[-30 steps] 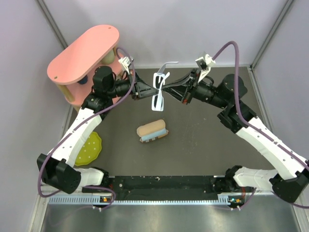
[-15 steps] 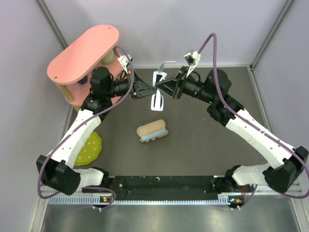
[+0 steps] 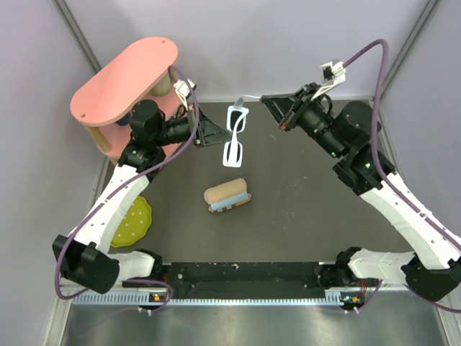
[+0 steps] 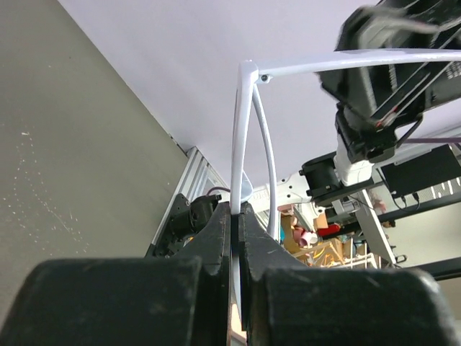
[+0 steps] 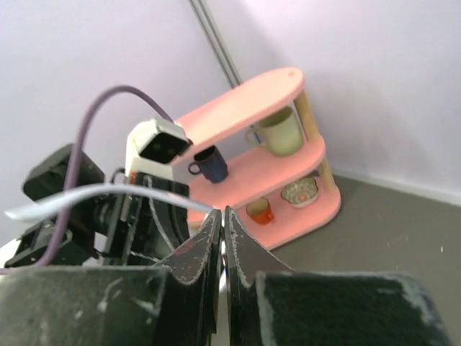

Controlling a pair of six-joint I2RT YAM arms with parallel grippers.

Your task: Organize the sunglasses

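Note:
The white sunglasses hang in the air above the back of the table, between the two arms. My left gripper is shut on their frame; in the left wrist view the white rim runs up out of the closed jaws. One temple arm is swung out to the right, and my right gripper is shut on its tip. In the right wrist view the temple arm runs left from the closed jaws. The brown plaid case lies open on the table below, with a light blue cloth in it.
A pink two-level shelf with mugs and a bowl stands at the back left, also in the right wrist view. A yellow-green plate lies at the left. Walls close the back and sides.
My right gripper has drawn back to the right and up from the glasses' middle, and the temple arm now stretches out to it. The left gripper still holds the frame, nearly in place.

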